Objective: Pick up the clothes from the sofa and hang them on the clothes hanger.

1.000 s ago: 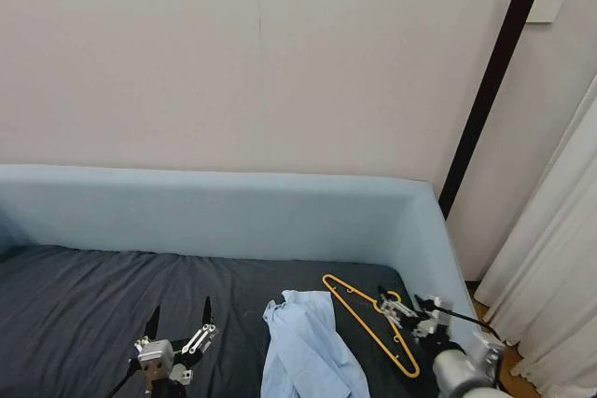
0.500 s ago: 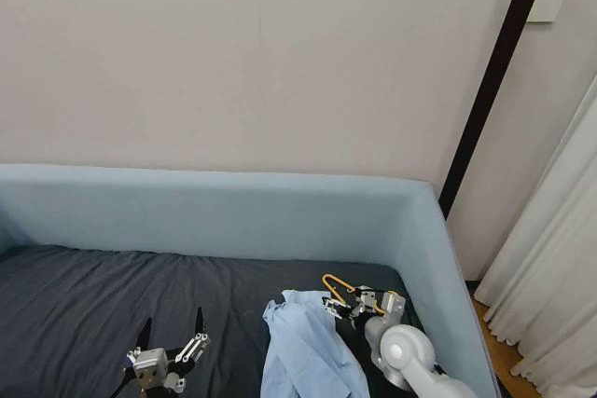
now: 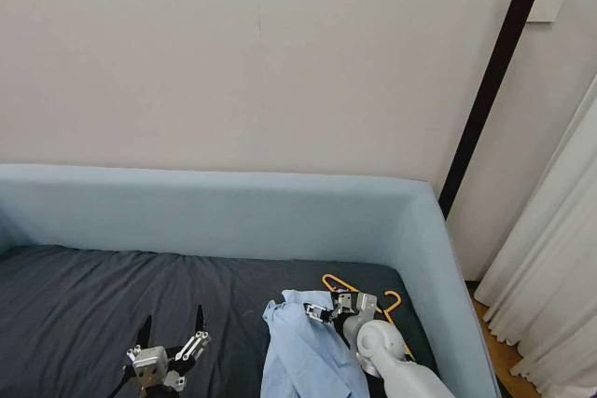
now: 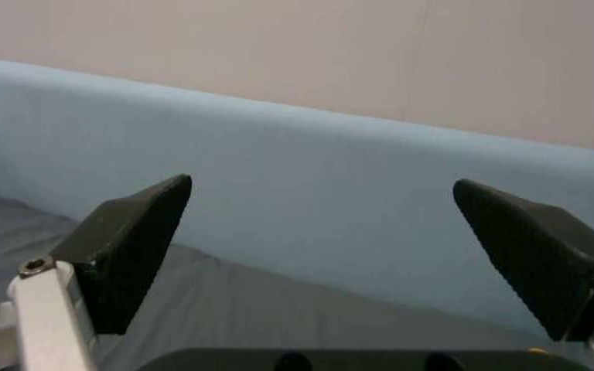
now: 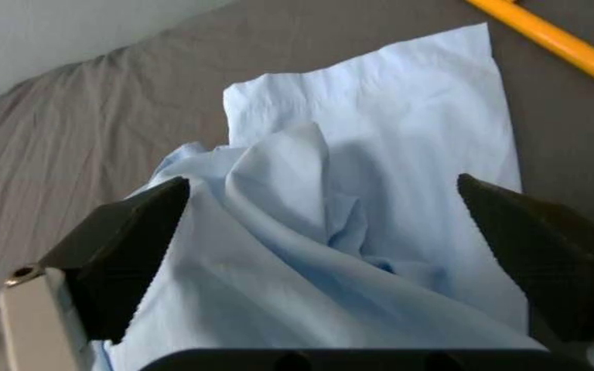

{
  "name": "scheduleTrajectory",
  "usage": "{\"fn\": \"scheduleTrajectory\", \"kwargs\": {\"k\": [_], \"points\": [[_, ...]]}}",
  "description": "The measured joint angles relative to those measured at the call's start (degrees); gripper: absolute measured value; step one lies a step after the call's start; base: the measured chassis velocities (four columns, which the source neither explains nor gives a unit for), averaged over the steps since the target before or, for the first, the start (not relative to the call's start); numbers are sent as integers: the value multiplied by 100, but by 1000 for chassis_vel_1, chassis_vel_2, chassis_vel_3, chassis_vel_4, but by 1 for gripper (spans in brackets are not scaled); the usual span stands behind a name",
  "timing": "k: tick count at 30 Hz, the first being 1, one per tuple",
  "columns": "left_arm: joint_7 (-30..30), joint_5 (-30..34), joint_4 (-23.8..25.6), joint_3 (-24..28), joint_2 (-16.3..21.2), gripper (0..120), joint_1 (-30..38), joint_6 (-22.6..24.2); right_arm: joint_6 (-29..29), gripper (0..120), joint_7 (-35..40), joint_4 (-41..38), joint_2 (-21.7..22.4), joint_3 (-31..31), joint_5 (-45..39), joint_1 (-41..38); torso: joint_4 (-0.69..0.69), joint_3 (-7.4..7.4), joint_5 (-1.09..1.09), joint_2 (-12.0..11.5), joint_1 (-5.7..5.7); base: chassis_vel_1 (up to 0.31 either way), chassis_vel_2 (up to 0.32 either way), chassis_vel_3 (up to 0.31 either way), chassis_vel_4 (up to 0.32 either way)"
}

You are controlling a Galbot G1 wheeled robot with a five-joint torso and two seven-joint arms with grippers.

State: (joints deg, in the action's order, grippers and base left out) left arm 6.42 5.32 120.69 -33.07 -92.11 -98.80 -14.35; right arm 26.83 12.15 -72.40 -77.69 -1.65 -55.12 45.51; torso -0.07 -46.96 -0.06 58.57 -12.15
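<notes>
In the head view, a pale blue sofa (image 3: 280,216) stands against a plain wall (image 3: 233,53). A black pole (image 3: 490,81) and a white curtain (image 3: 555,267) are at the right. The light blue garment (image 3: 303,356) lies crumpled on the dark seat cover (image 3: 75,295), near the sofa's right end. The orange hanger (image 3: 392,303) lies just beside it on the side of the armrest, and the right arm partly hides it. The right gripper (image 3: 317,310) reaches across the hanger to the upper edge of the garment. The left gripper (image 3: 173,328) hangs low over the bare seat, well apart from the garment, with its fingers pointing up and spread.

In the left wrist view, the left gripper (image 4: 328,255) is released and holds nothing, facing the sofa's backrest (image 4: 318,193).

In the right wrist view, the right gripper (image 5: 339,255) is spread wide with nothing between the jaws. It points down at the folds of the garment (image 5: 359,224). A piece of the hanger (image 5: 560,50) crosses the corner on the dark cover.
</notes>
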Motion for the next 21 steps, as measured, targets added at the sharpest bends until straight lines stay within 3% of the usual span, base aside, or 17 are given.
{"fn": "scheduleTrajectory", "kwargs": {"k": [15, 21], "points": [[71, 116, -74, -310, 78, 100, 7, 68, 161, 43, -322, -185, -265, -222, 516, 583, 0, 1, 0, 0, 1, 0, 0, 0, 0], [122, 118, -8, -356, 70, 100, -34, 69, -170, 18, -434, -316, -234, -259, 597, 699, 0, 1, 1, 1, 1, 0, 0, 0, 0]]}}
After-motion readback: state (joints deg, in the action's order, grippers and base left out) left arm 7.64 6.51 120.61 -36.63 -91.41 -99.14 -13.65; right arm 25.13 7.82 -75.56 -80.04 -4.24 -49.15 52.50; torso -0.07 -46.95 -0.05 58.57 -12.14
